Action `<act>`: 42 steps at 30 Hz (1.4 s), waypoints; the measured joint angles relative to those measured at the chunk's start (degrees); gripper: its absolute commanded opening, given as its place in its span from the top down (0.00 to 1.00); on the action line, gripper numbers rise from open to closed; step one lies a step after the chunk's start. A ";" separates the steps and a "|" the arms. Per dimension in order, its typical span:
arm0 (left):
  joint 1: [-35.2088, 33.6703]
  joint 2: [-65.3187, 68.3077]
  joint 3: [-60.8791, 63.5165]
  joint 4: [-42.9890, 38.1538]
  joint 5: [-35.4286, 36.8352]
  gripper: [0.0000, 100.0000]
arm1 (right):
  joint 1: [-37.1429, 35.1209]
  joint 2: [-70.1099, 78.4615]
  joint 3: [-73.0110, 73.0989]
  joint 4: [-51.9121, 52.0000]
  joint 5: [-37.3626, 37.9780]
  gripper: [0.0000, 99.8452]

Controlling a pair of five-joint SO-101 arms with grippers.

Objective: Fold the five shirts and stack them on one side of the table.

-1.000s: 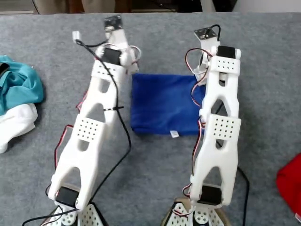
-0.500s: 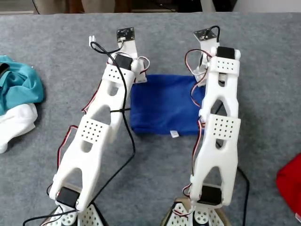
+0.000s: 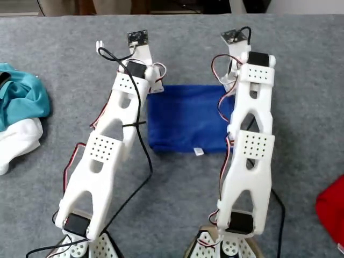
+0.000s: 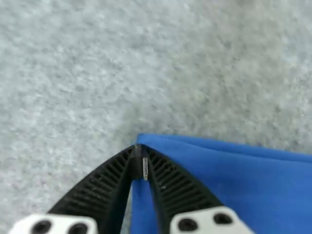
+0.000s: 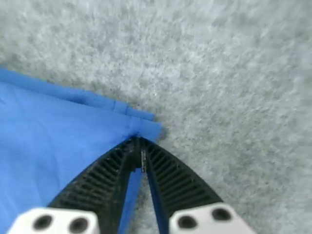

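A blue shirt (image 3: 185, 118), folded into a rectangle, lies flat on the grey table between my two arms. My left gripper (image 3: 156, 86) is at its far left corner; in the left wrist view the gripper (image 4: 138, 158) is shut, pressing on that corner of the blue shirt (image 4: 234, 185). My right gripper (image 3: 229, 83) is at the far right corner, partly hidden under its own arm. In the right wrist view the gripper (image 5: 138, 146) is shut on the corner of the blue shirt (image 5: 53, 131), with blue cloth showing between the fingers.
A crumpled teal shirt (image 3: 21, 99) and a white shirt (image 3: 19, 137) lie at the table's left edge. A red shirt (image 3: 332, 209) pokes in at the right edge. Bare grey table (image 3: 301, 80) lies beyond and beside the arms.
My left arm came down onto the shirt's far left corner and settled there. The right arm has not moved.
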 measured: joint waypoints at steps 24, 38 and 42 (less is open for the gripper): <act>-2.99 3.08 -11.60 7.47 -0.18 0.98 | -1.67 -7.03 -24.53 14.15 2.73 0.99; -2.99 3.25 -12.84 8.09 -1.76 0.98 | 4.04 -38.68 11.96 14.33 4.84 0.99; -2.99 3.25 -12.84 8.09 -1.76 0.98 | 5.63 -49.58 27.96 14.33 4.84 0.99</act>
